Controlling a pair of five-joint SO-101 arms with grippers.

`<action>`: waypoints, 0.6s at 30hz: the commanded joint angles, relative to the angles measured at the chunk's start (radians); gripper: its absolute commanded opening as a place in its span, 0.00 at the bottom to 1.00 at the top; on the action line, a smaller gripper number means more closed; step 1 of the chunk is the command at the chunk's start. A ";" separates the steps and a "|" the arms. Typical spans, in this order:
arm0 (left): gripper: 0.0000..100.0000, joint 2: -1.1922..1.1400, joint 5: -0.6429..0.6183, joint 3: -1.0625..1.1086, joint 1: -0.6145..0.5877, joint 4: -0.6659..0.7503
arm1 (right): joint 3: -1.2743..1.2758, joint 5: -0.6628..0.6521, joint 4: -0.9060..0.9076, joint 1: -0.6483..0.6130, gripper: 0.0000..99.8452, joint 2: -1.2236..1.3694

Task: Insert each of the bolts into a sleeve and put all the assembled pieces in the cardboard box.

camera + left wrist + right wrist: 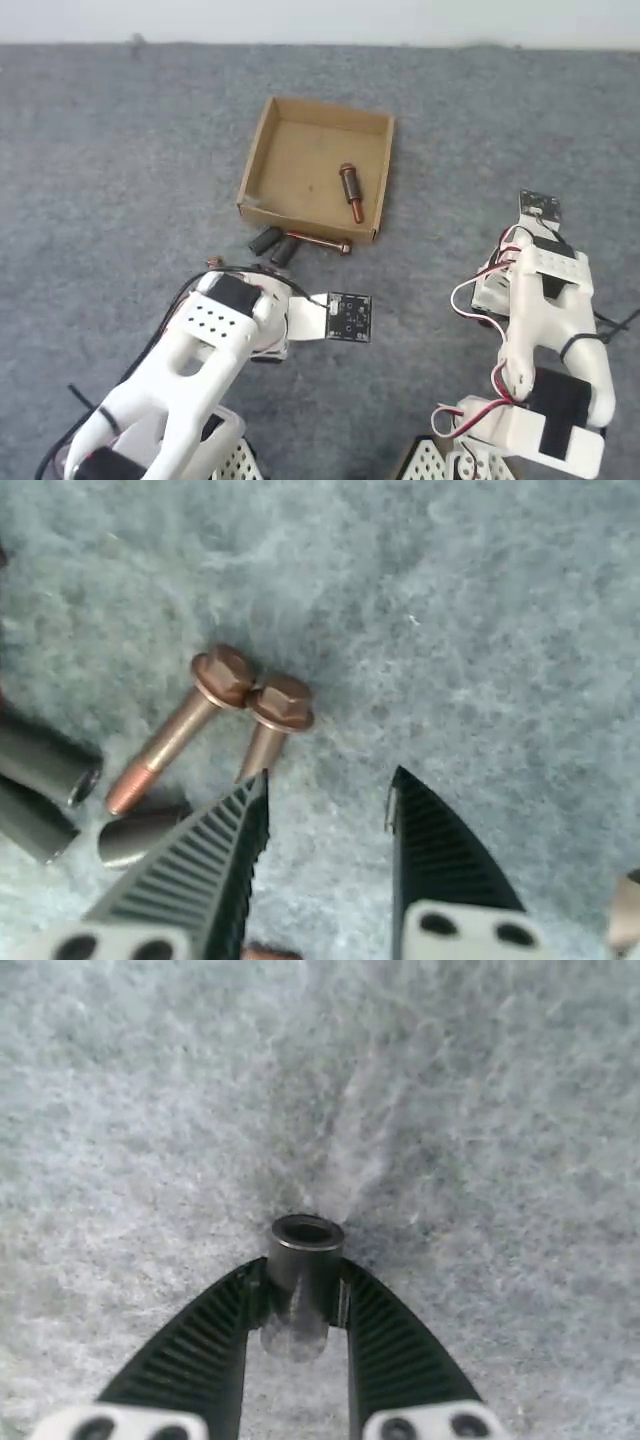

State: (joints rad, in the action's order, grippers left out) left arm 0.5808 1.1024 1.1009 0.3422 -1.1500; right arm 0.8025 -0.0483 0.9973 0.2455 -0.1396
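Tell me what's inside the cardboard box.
On the floor of the cardboard box lies one bolt, copper-coloured, pushed through a dark sleeve. The sleeve covers the middle of the bolt, so that stretch of its shaft cannot be seen.

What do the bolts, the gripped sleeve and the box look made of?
Bolts: metal, perhaps copper-plated steel, given the shiny reddish-brown sheen. Sleeve: dark grey metal, smooth with dull gloss, possibly steel. Box: plain brown cardboard, matte.
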 commanded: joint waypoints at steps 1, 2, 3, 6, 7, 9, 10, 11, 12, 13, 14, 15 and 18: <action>0.19 -0.009 0.018 -0.001 -0.003 0.058 | -0.005 -0.015 -0.018 0.008 0.01 -0.058; 0.19 -0.009 0.018 -0.001 -0.003 0.072 | -0.005 -0.015 -0.018 0.008 0.01 -0.058; 0.19 -0.009 0.015 0.001 -0.003 0.080 | -0.005 -0.015 -0.018 0.008 0.01 -0.058; 0.19 -0.009 0.015 0.001 0.005 0.084 | -0.005 -0.015 -0.018 0.008 0.01 -0.058; 0.19 -0.009 0.015 0.001 0.005 0.084 | -0.005 -0.015 -0.018 0.008 0.01 -0.058; 0.19 -0.009 0.015 0.001 0.005 0.086 | -0.005 -0.015 -0.018 0.008 0.01 -0.058; 0.19 -0.009 0.015 0.001 0.005 0.086 | -0.005 -0.015 -0.018 0.008 0.01 -0.058; 0.19 -0.009 0.015 0.001 0.005 0.086 | -0.005 -0.015 -0.018 0.008 0.01 -0.058; 0.19 -0.009 0.015 0.001 0.005 0.086 | -0.005 -0.015 -0.018 0.008 0.01 -0.059; 0.19 -0.009 0.017 0.001 0.005 0.086 | -0.005 -0.015 -0.016 0.008 0.01 -0.059; 0.19 -0.009 0.017 0.001 0.005 0.097 | -0.005 -0.015 -0.016 0.008 0.01 -0.059; 0.19 -0.011 0.015 0.001 0.005 0.112 | -0.005 -0.015 -0.016 0.008 0.01 -0.059; 0.19 -0.021 0.014 0.001 0.005 0.124 | -0.005 -0.015 -0.016 0.008 0.01 -0.059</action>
State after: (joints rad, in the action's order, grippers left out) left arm 0.5808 1.1024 1.1055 0.3422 -1.0518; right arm 0.8025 -0.0483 0.9973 0.2455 -0.1396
